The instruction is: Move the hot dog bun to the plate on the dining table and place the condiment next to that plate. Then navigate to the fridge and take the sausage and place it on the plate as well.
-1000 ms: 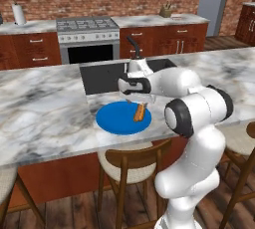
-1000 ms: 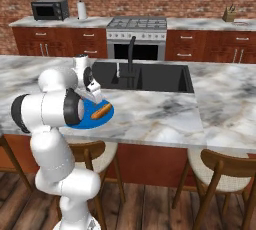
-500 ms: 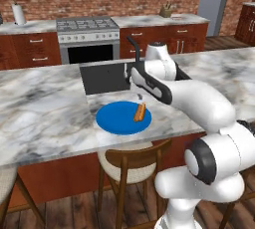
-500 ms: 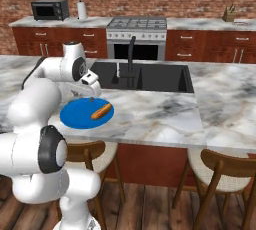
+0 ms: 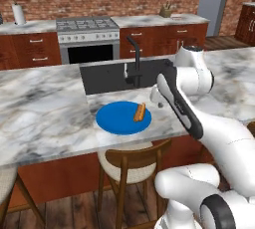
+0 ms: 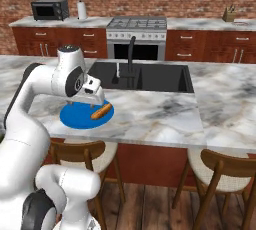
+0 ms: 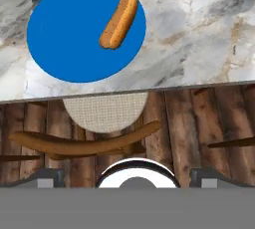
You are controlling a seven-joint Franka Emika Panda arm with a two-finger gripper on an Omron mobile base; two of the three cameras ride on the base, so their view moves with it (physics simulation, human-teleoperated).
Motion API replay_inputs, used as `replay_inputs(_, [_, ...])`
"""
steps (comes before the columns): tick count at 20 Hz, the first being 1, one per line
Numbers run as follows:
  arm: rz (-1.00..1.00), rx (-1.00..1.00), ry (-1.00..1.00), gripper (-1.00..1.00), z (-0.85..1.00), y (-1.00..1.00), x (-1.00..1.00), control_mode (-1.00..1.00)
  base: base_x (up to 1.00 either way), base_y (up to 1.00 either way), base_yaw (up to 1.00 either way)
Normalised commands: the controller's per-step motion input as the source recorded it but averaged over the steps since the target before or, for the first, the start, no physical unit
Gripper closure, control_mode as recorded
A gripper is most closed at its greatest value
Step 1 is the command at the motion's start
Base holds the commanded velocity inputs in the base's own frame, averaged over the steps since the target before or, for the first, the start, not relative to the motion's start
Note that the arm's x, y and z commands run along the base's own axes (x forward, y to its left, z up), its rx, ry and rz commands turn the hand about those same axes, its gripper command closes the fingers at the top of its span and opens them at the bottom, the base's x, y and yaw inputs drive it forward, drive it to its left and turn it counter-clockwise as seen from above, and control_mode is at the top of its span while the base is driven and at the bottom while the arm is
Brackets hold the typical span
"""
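Note:
The tan-orange hot dog bun [image 5: 140, 112] [image 6: 101, 110] [image 7: 119, 21] lies on the right part of the round blue plate [image 5: 117, 119] [image 6: 77, 118] [image 7: 69, 34]. That plate rests on the marble dining table [image 5: 45, 118] [image 6: 165, 114] [image 7: 199, 34], near its front edge. My gripper [image 5: 157, 102] [image 6: 82, 104] [image 7: 127, 175] hangs high up, off the plate toward my base, open and holding nothing, with its tips spread wide in the hand view. The grey fridge [image 5: 213, 4] stands far back on the right. The condiment and the sausage are out of view.
A black sink [image 5: 119, 73] [image 6: 145, 76] with a dark faucet [image 5: 134, 56] [image 6: 131, 54] lies right behind the plate. Wooden stools [image 5: 132, 161] [image 6: 225, 171] [image 7: 102, 118] stand under the table's near edge. Stove [image 5: 84, 36], microwave [image 6: 50, 9] and paper towel roll [image 5: 19, 14] line the back wall.
The bun now lies free on the plate. My gripper has drawn off it to the right and toward the table's near edge, and the arm's elbow has swung back, away from the sink.

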Motion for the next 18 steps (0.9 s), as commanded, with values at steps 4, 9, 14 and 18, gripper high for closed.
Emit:
replay_inputs(4, [0.02, 0.0, -0.06, -1.0, 0.0, -0.15, -0.41, 1.0, -0.3, -0.19, 0.0])
replay_inputs(9, [0.0, 0.0, 0.0, -1.0, 0.0, 0.0, 0.0, 1.0, -0.75, -0.88, -0.04])
replay_inputs(14, [0.0, 0.0, 0.0, -1.0, 0.0, 0.0, 0.0, 1.0, -0.6, -1.0, -0.13])
replay_inputs(18, [0.0, 0.0, 0.0, -1.0, 0.0, 0.0, 0.0, 1.0, -0.21, -1.0, -0.11])
